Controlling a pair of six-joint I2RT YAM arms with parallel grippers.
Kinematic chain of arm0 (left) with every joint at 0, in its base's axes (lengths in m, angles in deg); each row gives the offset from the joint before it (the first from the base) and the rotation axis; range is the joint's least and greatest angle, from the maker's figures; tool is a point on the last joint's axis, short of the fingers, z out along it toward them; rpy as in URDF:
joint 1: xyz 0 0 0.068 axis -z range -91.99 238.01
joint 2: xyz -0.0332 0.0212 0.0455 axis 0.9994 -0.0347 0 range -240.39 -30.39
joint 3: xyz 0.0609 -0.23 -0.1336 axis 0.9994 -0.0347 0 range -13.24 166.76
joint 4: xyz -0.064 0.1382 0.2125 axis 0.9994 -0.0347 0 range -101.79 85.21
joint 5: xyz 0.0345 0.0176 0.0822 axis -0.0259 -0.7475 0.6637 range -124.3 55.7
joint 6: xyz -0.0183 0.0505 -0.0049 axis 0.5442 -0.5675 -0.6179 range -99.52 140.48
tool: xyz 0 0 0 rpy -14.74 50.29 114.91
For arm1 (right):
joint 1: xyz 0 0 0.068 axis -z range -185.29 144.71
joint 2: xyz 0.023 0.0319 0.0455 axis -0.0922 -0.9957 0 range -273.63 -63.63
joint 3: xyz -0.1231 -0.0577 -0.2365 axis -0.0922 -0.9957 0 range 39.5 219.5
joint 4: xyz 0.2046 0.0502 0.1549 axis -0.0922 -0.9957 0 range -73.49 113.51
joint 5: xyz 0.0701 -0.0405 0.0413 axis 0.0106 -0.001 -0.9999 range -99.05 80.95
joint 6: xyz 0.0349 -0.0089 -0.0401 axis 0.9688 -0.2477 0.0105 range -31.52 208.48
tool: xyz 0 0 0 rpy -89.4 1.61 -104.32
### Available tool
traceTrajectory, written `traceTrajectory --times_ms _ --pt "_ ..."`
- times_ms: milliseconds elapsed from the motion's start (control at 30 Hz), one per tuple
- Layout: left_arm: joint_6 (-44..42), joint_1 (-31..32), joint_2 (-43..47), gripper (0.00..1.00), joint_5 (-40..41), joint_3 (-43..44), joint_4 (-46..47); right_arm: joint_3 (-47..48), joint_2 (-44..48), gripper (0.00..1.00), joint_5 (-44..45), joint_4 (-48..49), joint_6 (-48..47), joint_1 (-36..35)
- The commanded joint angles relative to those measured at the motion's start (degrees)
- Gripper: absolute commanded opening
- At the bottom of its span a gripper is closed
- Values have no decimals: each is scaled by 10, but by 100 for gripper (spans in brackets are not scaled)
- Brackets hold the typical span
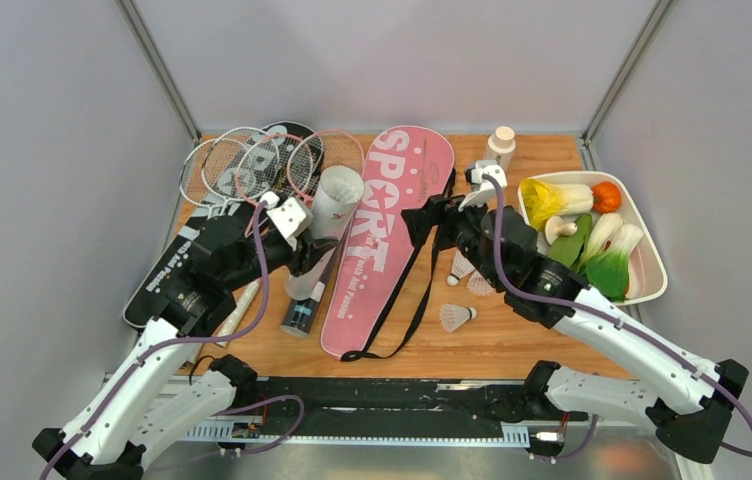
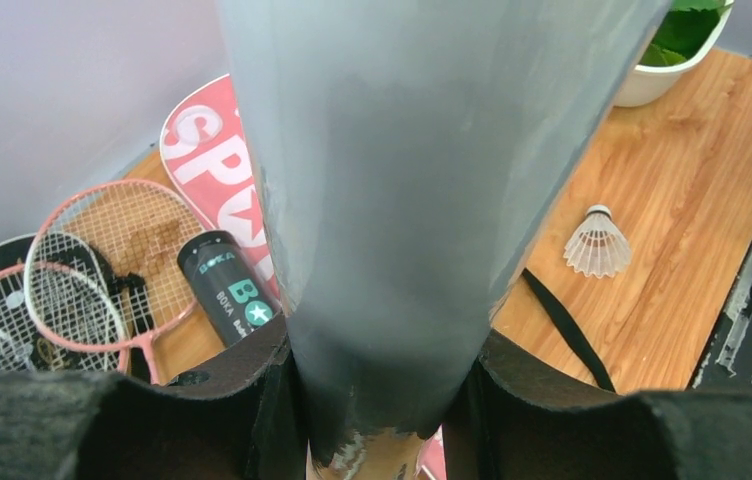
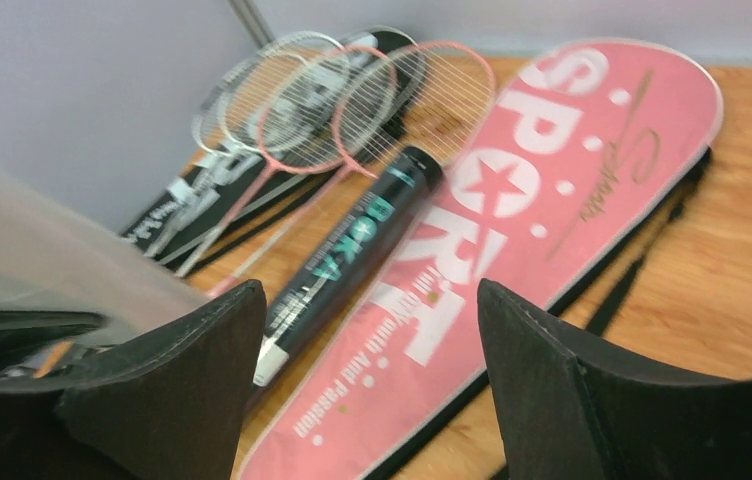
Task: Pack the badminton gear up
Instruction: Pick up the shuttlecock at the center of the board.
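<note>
Left arm: reaches from its base up the left side of the table (image 1: 512, 345), elbow bent, wrist turned in toward the middle. Left gripper (image 2: 382, 400) is clamped on the white tube (image 2: 402, 200), one finger pressed to each side of its lower part. The tube is lifted off the wood and tilted, open end up and leaning toward the far wall.

Right arm: stretches from the right base diagonally to the middle, forearm high over the table, wrist pointing left. Right gripper (image 3: 367, 300) has its fingers spread wide with nothing between them; it hangs above the right edge of the pink bag (image 3: 552, 170).

Gear positions:
- Pink bag lies flat mid-table, wide end toward the far wall, black strap trailing off its near right side.
- Black tube (image 3: 352, 250) lies on the table along the left edge of the pink bag, white band toward its near end.
- Rackets (image 3: 332, 100), white and pink, are stacked in the far left corner, heads overlapping, on top of the black bag (image 1: 157, 285).
- Three shuttlecocks (image 1: 458, 318) lie loose on the wood between the pink bag and the right forearm.

Other: white bottle (image 1: 501, 145) at the far edge; tray (image 1: 654, 285) of toy vegetables on the right
</note>
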Motion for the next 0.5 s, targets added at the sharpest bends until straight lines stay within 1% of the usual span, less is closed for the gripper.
traceTrajectory --times_ms 0,67,133,233,367,467 --pt "2 2 15 22 52 45 3 7 -29 79 64 -94 39 31" --pt "7 2 22 22 76 53 -11 2 -49 76 89 -128 55 47" --pt "4 2 29 23 88 56 -25 -20 -55 73 69 -139 63 71" --pt "-4 1 39 23 89 56 -50 -55 -58 64 30 -148 59 120" --pt "-5 1 59 23 60 39 -61 -80 -86 65 -132 -144 -11 224" --pt "-6 1 67 24 33 18 -63 -69 -127 71 -189 -144 -61 284"
